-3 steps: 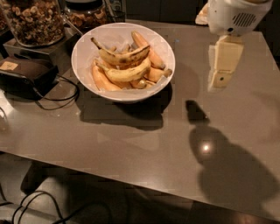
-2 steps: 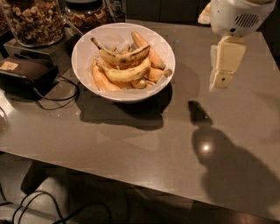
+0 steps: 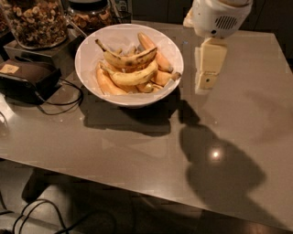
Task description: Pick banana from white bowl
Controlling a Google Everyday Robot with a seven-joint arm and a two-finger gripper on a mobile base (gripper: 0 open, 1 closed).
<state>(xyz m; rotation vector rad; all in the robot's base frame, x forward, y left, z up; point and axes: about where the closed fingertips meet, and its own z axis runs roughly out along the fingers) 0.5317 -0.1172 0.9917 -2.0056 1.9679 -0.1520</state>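
The white bowl (image 3: 89, 45) stands on the grey table at the back left. Several bananas lie in it. The pale yellow banana (image 3: 133, 77) lies curved across the middle, below a spotted banana (image 3: 130, 58) and among deeper orange ones (image 3: 158, 57). My gripper (image 3: 206, 75) hangs from its white wrist just right of the bowl's rim, above the table, pointing down. It holds nothing that I can see.
Two glass jars of nuts (image 3: 34, 20) (image 3: 89, 13) stand behind the bowl at the left. A black device (image 3: 27, 75) with cables (image 3: 59, 103) lies left of the bowl. The table's front edge (image 3: 114, 180) runs across the lower part, with cables on the floor below.
My gripper has moved left, from over the right part of the table to close beside the bowl's right rim. The bowl and bananas have not moved.
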